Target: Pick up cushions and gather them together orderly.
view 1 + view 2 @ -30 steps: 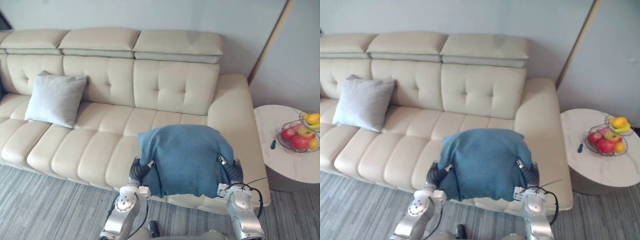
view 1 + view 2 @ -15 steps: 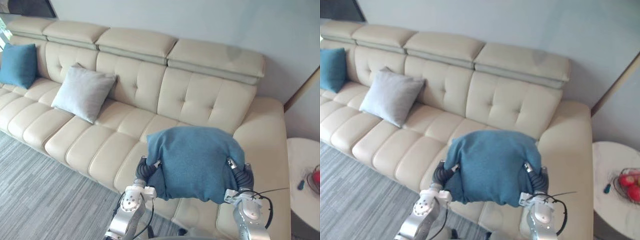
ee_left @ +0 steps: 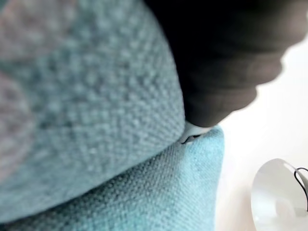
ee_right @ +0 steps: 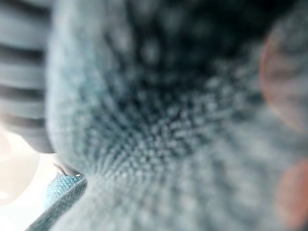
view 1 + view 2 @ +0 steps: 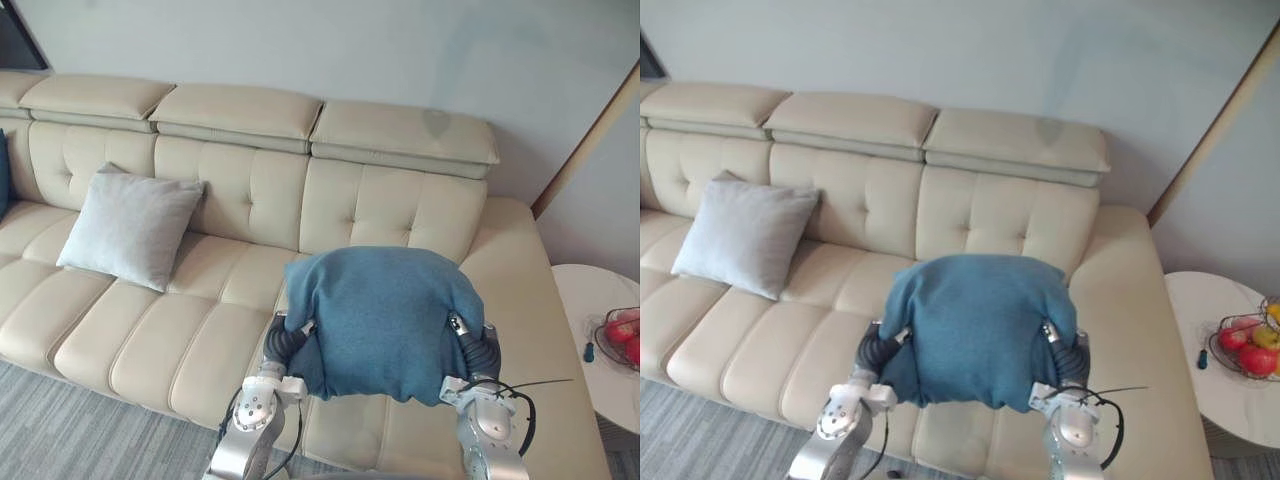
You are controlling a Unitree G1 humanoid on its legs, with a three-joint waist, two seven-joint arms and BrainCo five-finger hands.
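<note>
Over the near edge of the sofa (image 5: pixel 380 200), the blue cushion (image 5: pixel 380 320) hung between the left hand (image 5: pixel 281 345) and right hand (image 5: pixel 479 352), which gripped its sides; a grey cushion (image 5: pixel 128 226) leaned far left.

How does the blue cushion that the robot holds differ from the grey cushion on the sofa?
The blue cushion is held up between the left hand and right hand; the grey cushion leans on the sofa backrest, untouched. The blue cushion bulges, squeezed; the grey cushion shows its square corners. Both are plain cloth cushions.
</note>
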